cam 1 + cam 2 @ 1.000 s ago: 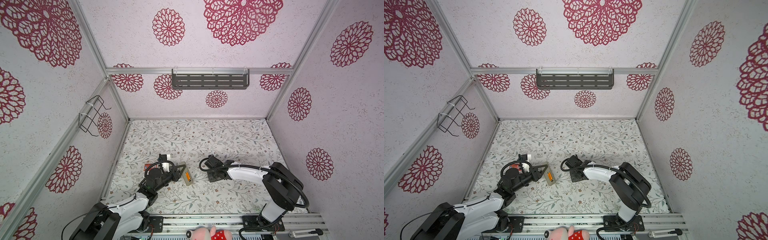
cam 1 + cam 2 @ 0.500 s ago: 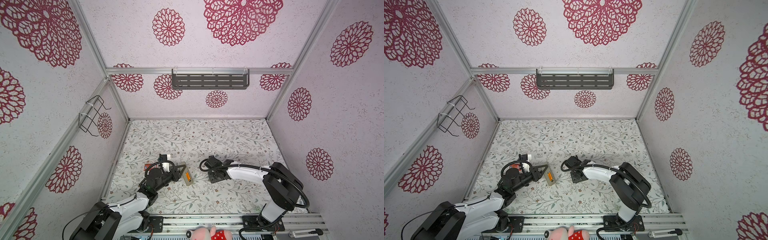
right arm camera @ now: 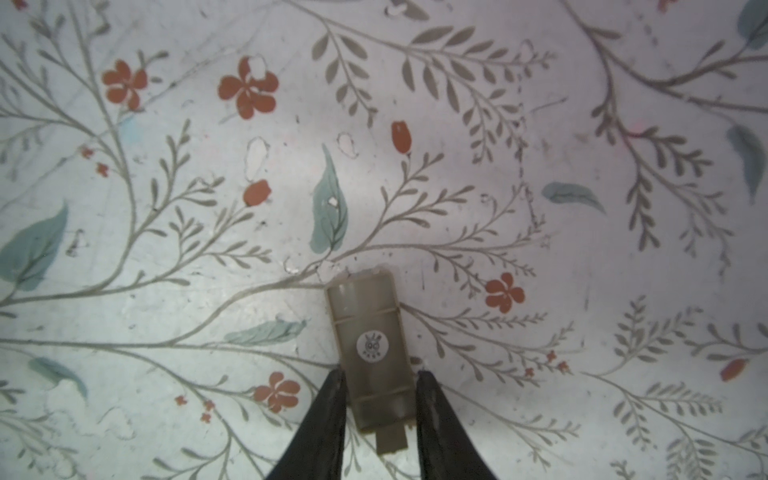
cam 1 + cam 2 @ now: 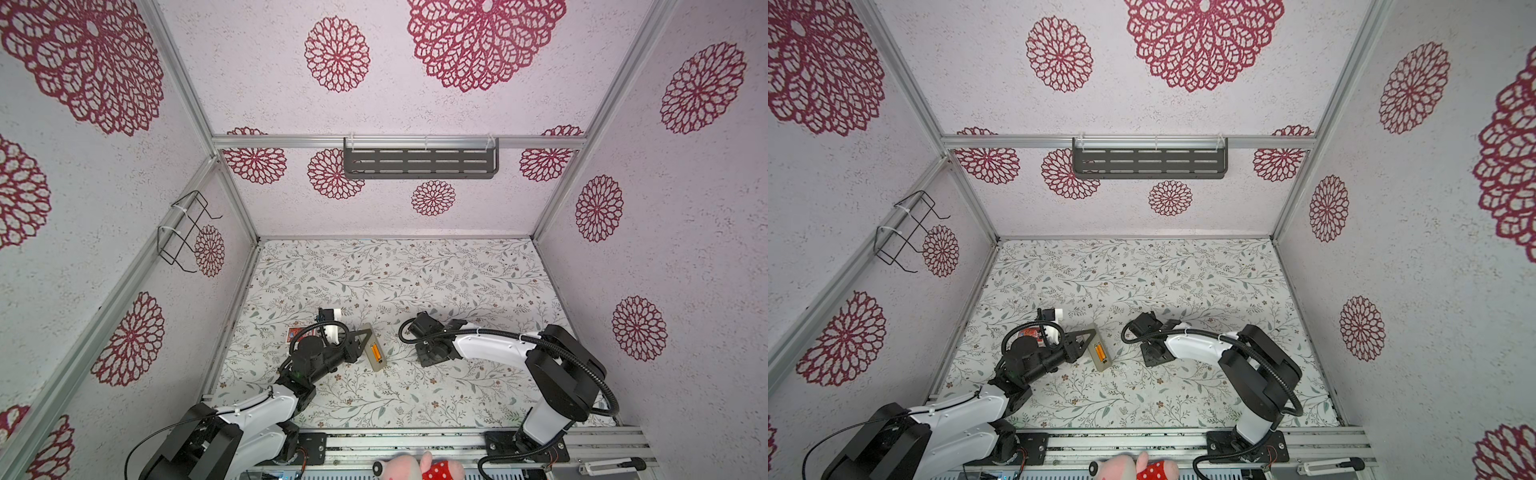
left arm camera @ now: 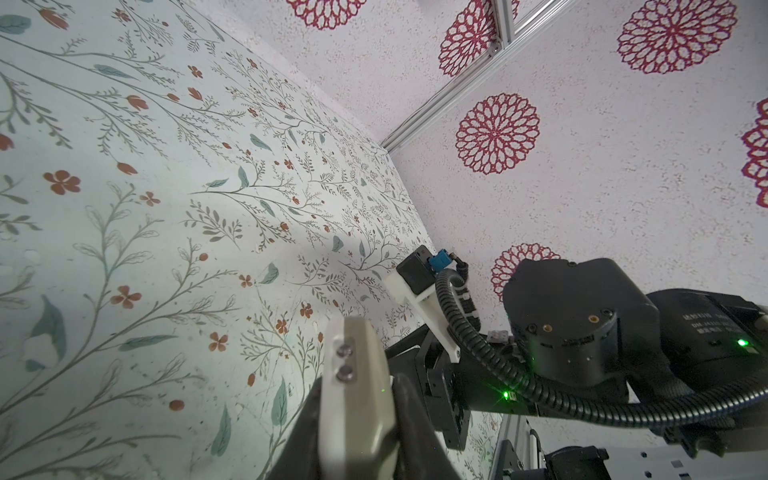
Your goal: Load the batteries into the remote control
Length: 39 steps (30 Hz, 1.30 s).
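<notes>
The remote control (image 4: 375,353) (image 4: 1099,353) is held back-up in the air over the table's middle left, tilted. The orange batteries (image 4: 377,352) (image 4: 1099,352) sit in its open compartment. My left gripper (image 4: 368,337) (image 4: 1090,337) is shut on the remote's far end. In the left wrist view the remote's beige end (image 5: 353,374), with two metal studs, stands between the dark fingers (image 5: 311,403). My right gripper (image 4: 428,359) (image 3: 382,380) points down at the table to the remote's right. It is shut on a beige-grey battery cover (image 3: 370,349) lying flat there.
A red printed card box (image 4: 296,333) lies behind the left arm. A pink plush toy (image 4: 415,467) sits on the front rail. A dark shelf (image 4: 419,163) hangs on the back wall and a wire basket (image 4: 187,232) on the left wall.
</notes>
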Motion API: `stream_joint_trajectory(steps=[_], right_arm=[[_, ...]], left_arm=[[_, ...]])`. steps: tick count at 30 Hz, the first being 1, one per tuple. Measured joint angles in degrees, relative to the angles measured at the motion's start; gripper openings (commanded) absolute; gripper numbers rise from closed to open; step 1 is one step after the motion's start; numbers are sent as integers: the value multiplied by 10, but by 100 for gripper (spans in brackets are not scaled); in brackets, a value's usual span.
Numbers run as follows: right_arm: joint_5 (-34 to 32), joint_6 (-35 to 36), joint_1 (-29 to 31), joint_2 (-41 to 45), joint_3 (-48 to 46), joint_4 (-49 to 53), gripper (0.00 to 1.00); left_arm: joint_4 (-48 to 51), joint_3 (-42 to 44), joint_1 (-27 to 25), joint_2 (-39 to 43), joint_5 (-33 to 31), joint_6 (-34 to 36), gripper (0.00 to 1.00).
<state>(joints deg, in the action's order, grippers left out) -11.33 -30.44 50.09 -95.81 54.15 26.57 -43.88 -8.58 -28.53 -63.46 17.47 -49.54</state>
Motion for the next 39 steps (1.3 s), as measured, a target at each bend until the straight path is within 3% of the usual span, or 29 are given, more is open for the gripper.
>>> stream_joint_trajectory(steps=[14, 28, 39], right_arm=[[1, 0, -1, 0, -1, -9, 33], [0, 1, -1, -1, -1, -10, 25], [0, 4, -1, -2, -1, -10, 25]], left_arm=[[0, 0, 0, 0, 0, 0, 0], [0, 0, 0, 0, 0, 0, 0], [0, 0, 0, 0, 0, 0, 0]])
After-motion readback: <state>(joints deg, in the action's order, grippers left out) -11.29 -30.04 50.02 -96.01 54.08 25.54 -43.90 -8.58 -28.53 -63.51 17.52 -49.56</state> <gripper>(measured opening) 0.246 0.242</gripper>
